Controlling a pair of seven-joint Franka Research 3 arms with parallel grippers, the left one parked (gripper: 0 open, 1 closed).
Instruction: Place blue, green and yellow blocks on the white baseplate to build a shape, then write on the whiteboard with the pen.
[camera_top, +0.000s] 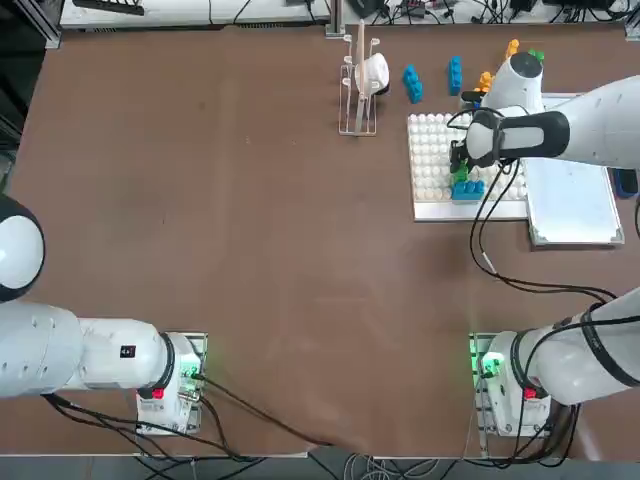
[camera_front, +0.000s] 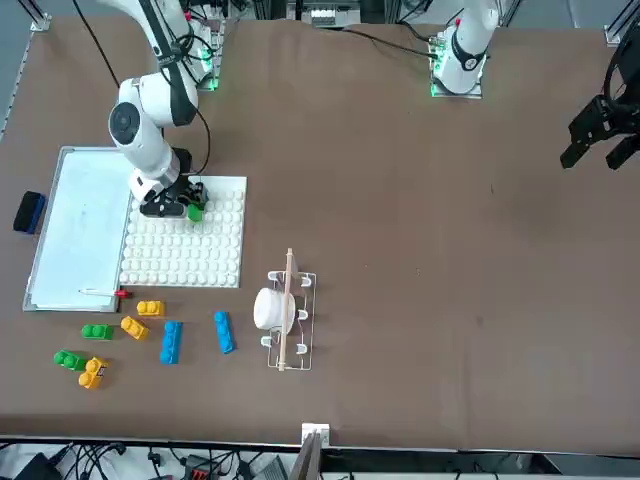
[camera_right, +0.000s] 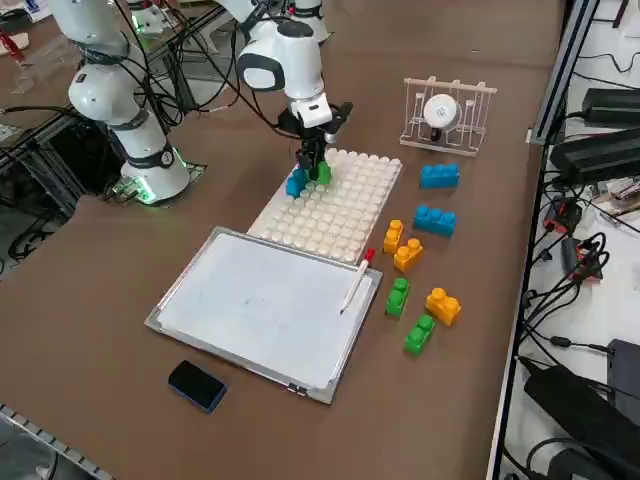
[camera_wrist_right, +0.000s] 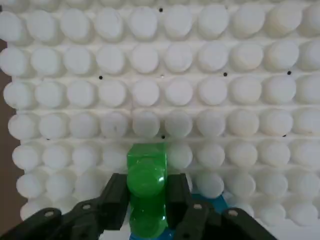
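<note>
Green brick (camera_wrist_right: 146, 192) sits clamped in our right gripper (camera_wrist_right: 146, 206) over the studded plate (camera_right: 345, 215), touching a blue brick (camera_right: 296, 183); loose bricks (camera_right: 416, 262) lie beyond the whiteboard (camera_right: 255, 305).

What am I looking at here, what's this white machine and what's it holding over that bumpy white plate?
It is a robot arm with a two-finger claw. One picture looks straight down, one faces the robot from across the table, one looks from its side, and one sits on its wrist.

The right gripper is over the near edge of the white baseplate, a studded plate, and is shut on a green block, a small toy brick, just above a blue block already on the plate.

Beside the plate lies the whiteboard with the pen on its edge. Spare blue, green and yellow bricks wait on the brown table. A dark eraser and a small wire rack are also there.
</note>
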